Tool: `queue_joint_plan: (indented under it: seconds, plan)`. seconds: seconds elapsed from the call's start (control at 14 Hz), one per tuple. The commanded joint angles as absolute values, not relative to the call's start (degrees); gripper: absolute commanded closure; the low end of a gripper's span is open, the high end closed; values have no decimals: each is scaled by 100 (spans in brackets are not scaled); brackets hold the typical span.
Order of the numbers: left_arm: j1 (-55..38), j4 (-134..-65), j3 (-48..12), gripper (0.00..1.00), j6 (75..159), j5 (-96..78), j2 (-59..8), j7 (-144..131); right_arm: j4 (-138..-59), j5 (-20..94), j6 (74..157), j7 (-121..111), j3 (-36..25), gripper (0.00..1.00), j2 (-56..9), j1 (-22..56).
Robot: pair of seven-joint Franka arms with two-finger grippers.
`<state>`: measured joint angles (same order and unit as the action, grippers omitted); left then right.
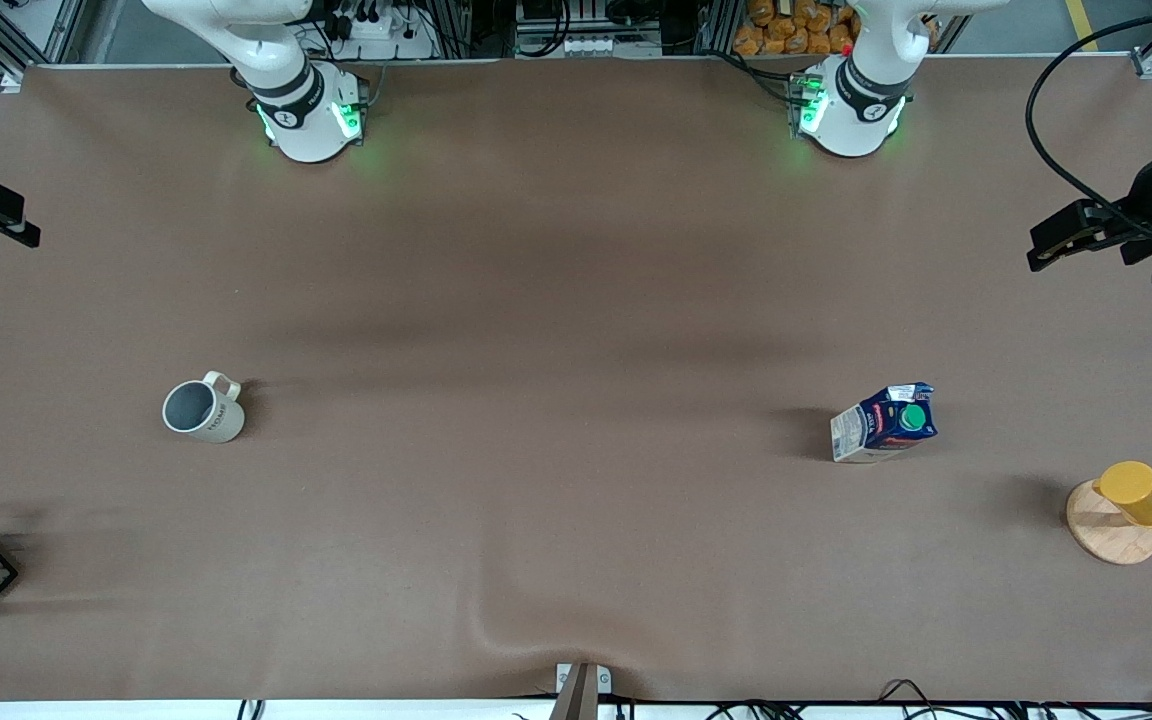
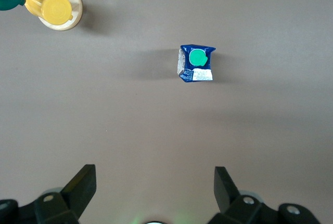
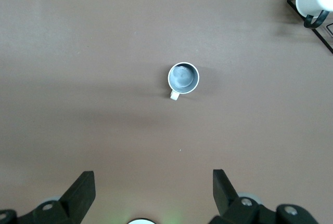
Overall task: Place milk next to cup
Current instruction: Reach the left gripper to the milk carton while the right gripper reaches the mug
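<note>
Milk [image 1: 885, 422] and cup [image 1: 203, 408] upright, well apart; left gripper [image 2: 155, 193] and right gripper [image 3: 153, 195] both high over the table, fingers spread, empty

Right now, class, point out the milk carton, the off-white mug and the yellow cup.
milk carton [image 1: 898, 418], front view, on its green cap.
off-white mug [image 1: 188, 405], front view, on its grey interior.
yellow cup [image 2: 49, 5], left wrist view, on its yellow body.

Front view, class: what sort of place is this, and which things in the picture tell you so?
Most likely a robotics lab. Two arm bases stand bolted at a covered table with aluminium framing and loose cables. Only staged props sit on it: a milk and a cup, far apart, and a stand and a rack with cups.
</note>
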<state>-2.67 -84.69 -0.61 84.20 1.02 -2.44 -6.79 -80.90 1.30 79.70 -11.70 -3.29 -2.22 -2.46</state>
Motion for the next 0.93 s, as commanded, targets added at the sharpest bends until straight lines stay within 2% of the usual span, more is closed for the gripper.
queue_joint_plan:
  seconds: [0.0,0.36,0.64,0.86]
  plan:
    - [-237,-8402,-53,0,8323,9,-255,-694,-8235,105,8025,-1063,-237,0,-114,-308]
    - [-369,-8455,-132,0,8489,-35,-763,-721,-8244,97,8033,-1063,-237,0,-167,-290]
    - [-273,-8753,-185,0,9480,0,-1352,-721,-8630,97,8296,-1116,-237,0,-211,-334]
    - [-342,-8833,-193,0,9983,-35,-1835,-1105,-9068,53,8848,-1134,-246,0,-307,-369]
